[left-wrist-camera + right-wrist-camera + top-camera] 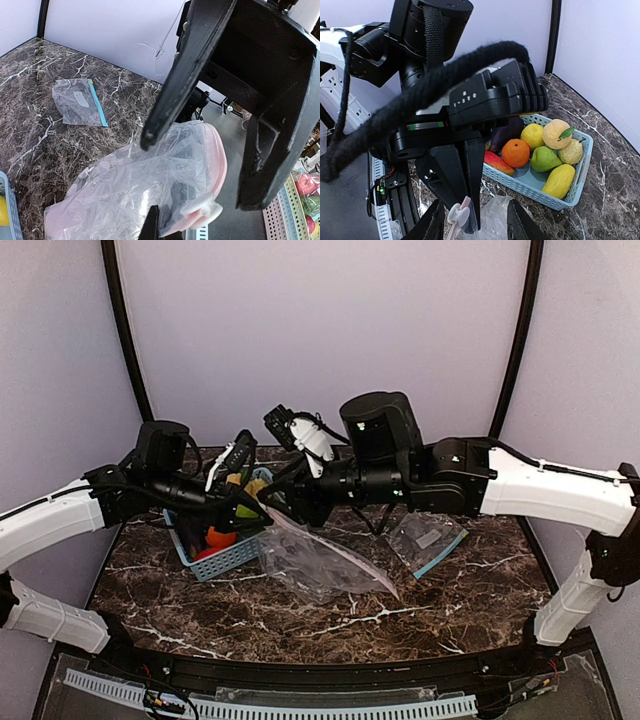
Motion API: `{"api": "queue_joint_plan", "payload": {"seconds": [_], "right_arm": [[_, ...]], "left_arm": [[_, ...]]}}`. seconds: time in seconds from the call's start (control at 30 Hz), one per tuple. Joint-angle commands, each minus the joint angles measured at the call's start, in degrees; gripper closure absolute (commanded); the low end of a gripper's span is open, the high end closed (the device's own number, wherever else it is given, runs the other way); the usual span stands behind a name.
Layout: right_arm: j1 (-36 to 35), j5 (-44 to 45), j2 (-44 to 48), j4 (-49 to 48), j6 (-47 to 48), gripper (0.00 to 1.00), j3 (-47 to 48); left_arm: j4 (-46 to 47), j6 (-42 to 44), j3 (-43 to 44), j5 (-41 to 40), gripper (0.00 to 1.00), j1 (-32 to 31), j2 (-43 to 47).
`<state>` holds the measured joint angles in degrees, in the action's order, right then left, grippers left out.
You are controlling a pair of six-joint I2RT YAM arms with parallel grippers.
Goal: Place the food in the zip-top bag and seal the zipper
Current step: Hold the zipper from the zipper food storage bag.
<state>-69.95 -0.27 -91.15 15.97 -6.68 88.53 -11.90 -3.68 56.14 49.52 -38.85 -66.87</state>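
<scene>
Found the food (220, 537) lying all together in the light-blue perforated basket (535, 192) toward the left of the marble table (450, 610), every piece outside the zip-top bag (320, 565). Counted in the basket an orange (515, 152), a lemon (532, 136), a peach (555, 134) with a green leaf, a green pear (544, 159), a long yellow piece (558, 181), a knobbly pale lemon (571, 151), a red piece (495, 161) against the near wall, and a purple eggplant (507, 132) (partly hidden behind the left arm's wrist in the right wrist view).

Saw the zip-top bag just right of the basket, clear body draped down onto the table, pink zipper strip (217, 160) lifted at the top between the two grippers. Noted the left gripper (462, 212) clenched on that lifted rim, fingers pressed together over a pale tab at the bag's edge. Noted the right gripper (199, 172) facing it from the other side, jaws parted, one finger on each side of the bag's mouth, nothing visibly pinched between them. Could not tell for certain about contact between either fingertip and the film.

Spotted a smaller bag (77, 102) with a blue zipper lying flat on the table, well apart to the right, clear of both arms.
</scene>
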Motion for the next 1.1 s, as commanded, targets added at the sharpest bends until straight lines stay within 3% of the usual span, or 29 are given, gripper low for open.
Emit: {"api": "queue_joint_plan", "payload": {"seconds": [0.0, 0.53, 0.8, 1.07], "right_arm": [[-0.97, 4.84, -1.39, 1.00, 0.35, 0.60, 1.82], [-3.93, 8.40, -1.34, 0.80, -0.49, 0.63, 1.56], [-4.21, 9.65, -2.16, 1.27, -0.19, 0.78, 1.99], [-4.55, 9.72, -2.85, 2.14, 0.17, 0.75, 2.51]], "left_arm": [[0.16, -0.42, 1.26, -0.48, 0.99, -0.26, 0.48], [0.38, -1.06, 1.32, -1.68, 0.99, -0.20, 0.57], [0.38, -1.62, 1.24, -1.70, 0.99, -0.27, 0.68], [0.36, -1.61, 1.26, -1.79, 0.99, -0.27, 0.69]]}}
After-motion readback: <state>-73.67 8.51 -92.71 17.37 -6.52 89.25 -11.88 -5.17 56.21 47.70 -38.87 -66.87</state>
